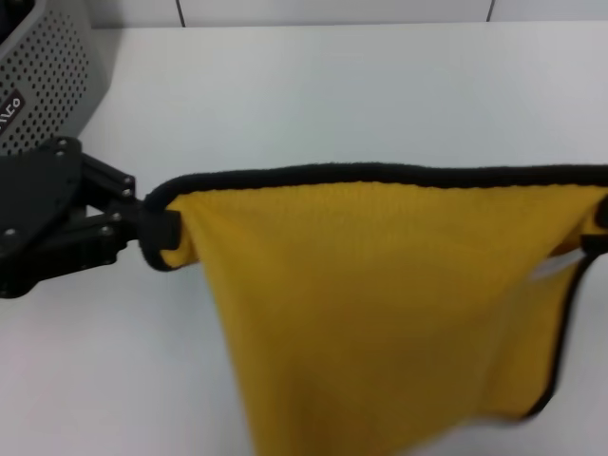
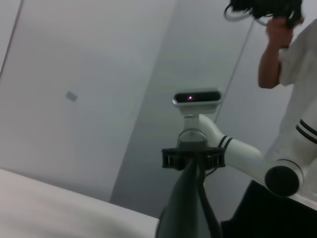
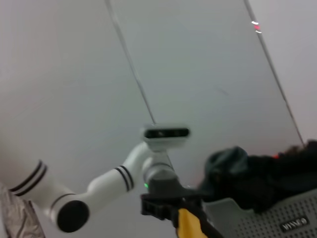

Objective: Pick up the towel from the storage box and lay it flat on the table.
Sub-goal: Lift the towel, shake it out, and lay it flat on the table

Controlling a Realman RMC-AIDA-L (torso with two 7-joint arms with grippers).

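Towel out of the box already, so the pick-up counts as done; hangs stretched between both claws, yellow face toward the head camera, black-trimmed top edge pulled taut from 9 o'clock across to 3 o'clock, body sagging down toward 6 o'clock. Left claw at 9 o'clock, clamped on the left top corner, cloth bunched around the fingertips. Right claw barely in view at the 3 o'clock edge, only a dark sliver against the other top corner; closed, and the taut edge suggests a hold there. Box sits well apart at 10 to 11 o'clock, perforated grey wall and small black label showing. Table bare and white behind the cloth from 11 to 1 o'clock. In the left wrist view, just a dark fold of towel rising below the right arm; in the right wrist view, a yellow tip of towel with the box beyond, dark cloth heaped over its rim. Left to do, by the look of it: lower the spread cloth onto the table, let the hanging edge land first, draw it flat without folds, then release both corners.
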